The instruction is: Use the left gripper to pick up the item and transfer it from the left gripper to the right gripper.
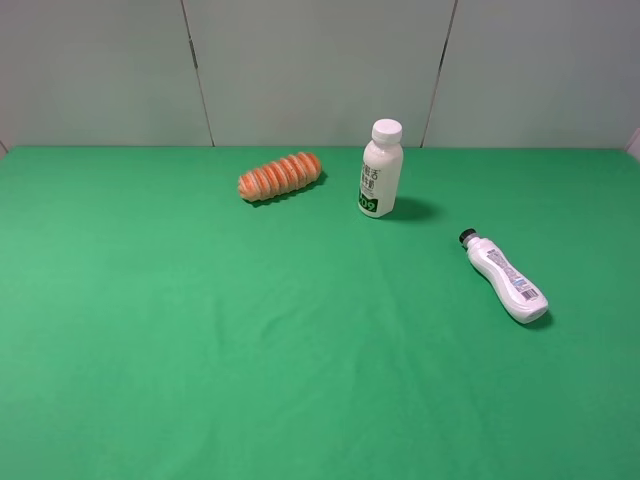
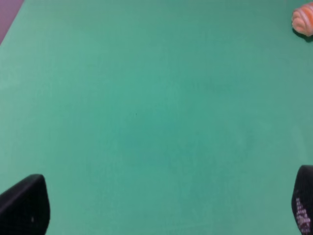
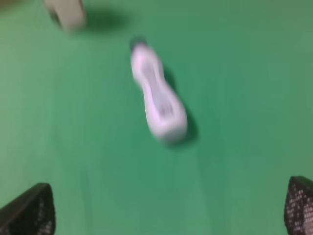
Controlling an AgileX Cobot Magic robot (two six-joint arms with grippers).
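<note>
The item, a small waisted white bottle with a black cap, lies on its side on the green cloth at the right, cap pointing toward the back. The blurred right wrist view shows the item well ahead of the right gripper, whose fingertips stand wide apart with nothing between them. The left gripper is open over bare cloth, its black fingertips at the frame's corners. Neither gripper nor arm appears in the exterior high view.
A taller white-capped bottle with a green label stands upright at the back centre. An orange ridged roll lies to its left; its end shows in the left wrist view. The green cloth ends at the grey back wall.
</note>
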